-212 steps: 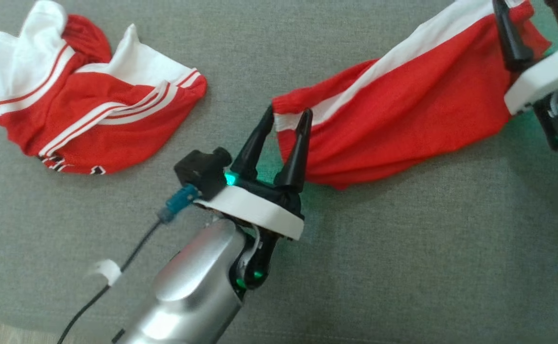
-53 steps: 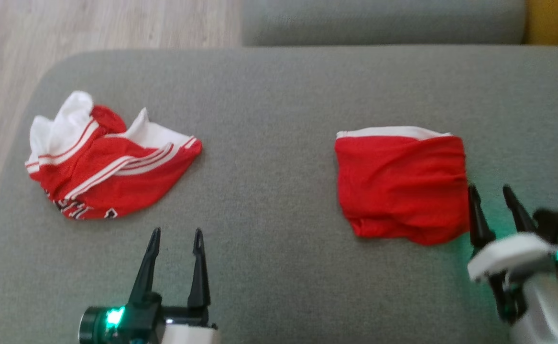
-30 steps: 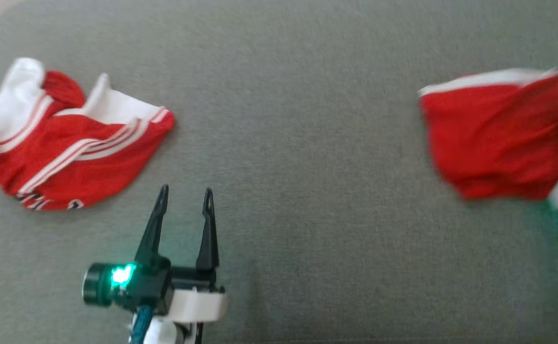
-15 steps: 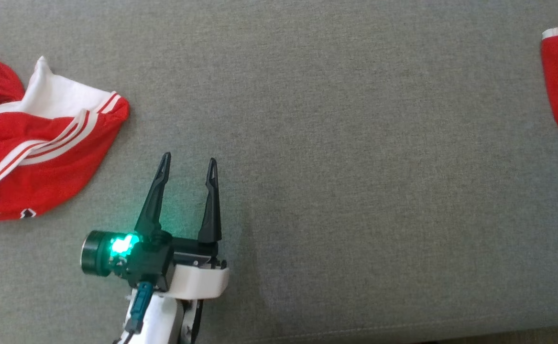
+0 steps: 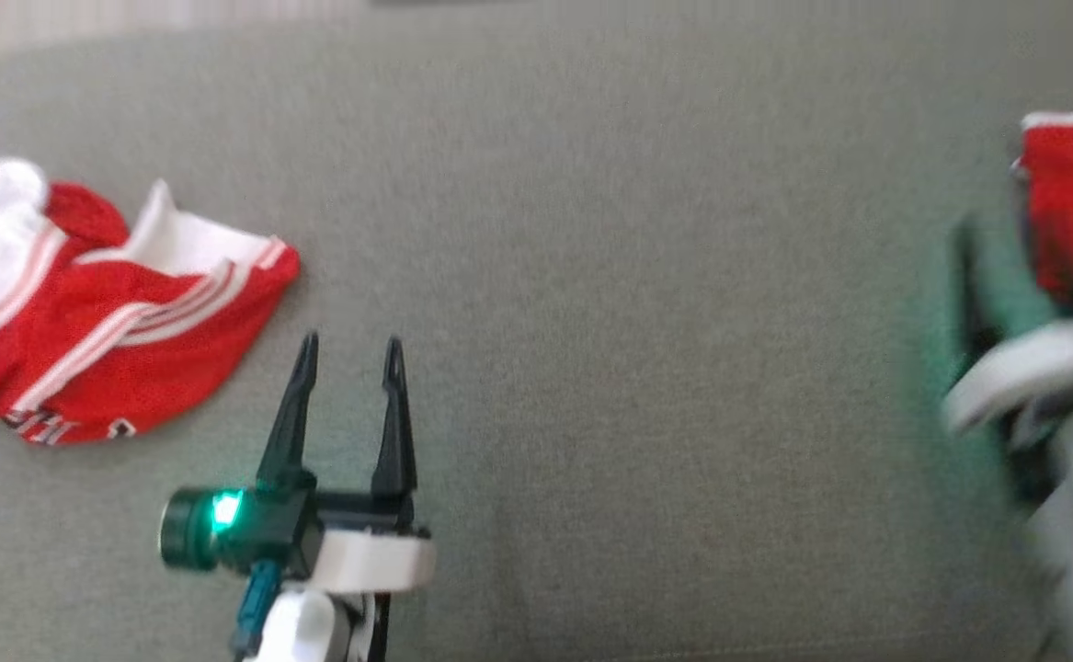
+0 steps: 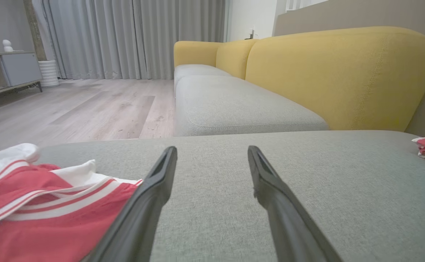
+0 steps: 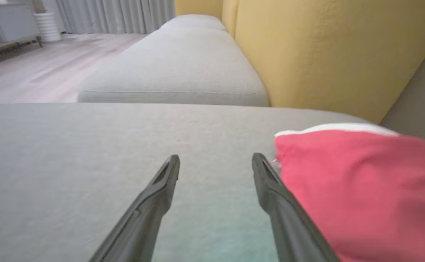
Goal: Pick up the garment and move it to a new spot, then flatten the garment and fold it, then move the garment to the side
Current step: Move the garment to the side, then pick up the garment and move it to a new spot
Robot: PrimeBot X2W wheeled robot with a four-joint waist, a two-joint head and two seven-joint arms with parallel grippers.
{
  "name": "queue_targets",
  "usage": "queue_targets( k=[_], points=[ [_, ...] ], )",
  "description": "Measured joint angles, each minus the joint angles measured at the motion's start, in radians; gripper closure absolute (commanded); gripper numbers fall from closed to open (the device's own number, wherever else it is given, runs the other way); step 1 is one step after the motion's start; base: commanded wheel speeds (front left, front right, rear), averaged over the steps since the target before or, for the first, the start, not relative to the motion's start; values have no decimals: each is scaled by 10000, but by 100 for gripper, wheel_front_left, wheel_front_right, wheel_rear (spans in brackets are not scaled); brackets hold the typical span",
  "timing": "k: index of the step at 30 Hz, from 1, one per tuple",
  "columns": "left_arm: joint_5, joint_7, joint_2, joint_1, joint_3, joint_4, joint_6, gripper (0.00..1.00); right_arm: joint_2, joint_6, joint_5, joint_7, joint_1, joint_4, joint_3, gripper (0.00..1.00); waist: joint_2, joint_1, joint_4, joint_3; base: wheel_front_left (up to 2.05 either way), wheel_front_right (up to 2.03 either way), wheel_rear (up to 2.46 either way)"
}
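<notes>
My left fingers [image 5: 394,405] and right fingers [image 7: 270,189] are apart. The folded red garment [image 7: 354,189] lies near the sofa [image 5: 646,276]'s right edge.

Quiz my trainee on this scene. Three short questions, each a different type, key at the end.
1. True or false: the right claw is shut on the folded garment.
2. Where does the crumpled garment lie relative to the left claw? A: to the robot's left. B: to the robot's right. C: between its fingers.
3. Fill in: the sofa back is ___ in colour.
Key: 1 false, the claw is open with the garment beside it; 2 A; 3 yellow.
</notes>
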Motion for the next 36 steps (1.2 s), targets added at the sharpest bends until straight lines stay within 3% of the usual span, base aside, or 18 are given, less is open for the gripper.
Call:
queue_targets(
  k=[6, 9, 19, 36],
  points=[
    [-171, 2, 12, 958, 351, 230, -2, 0, 1900, 0, -107, 2, 2637, -1824, 238, 0, 0, -2, 158, -1420, 0, 0, 0],
    [-169, 2, 10, 1271, 518, 330, -17, 0, 2360, 0, -295, 2, 3659, -2520, 431, 0, 0, -3, 278, -2057, 0, 0, 0],
    [-127, 2, 12, 1739, 715, 546, -274, 0, 2583, 0, -679, 0, 5125, -3753, -136, 0, 0, 0, 736, -3134, 0, 0, 0],
    [-61, 2, 17, 2172, 911, 813, -366, 0, 2685, 0, -748, 0, 5899, -3962, -389, 0, 0, 1, 831, -3514, 0, 0, 0]
  ],
)
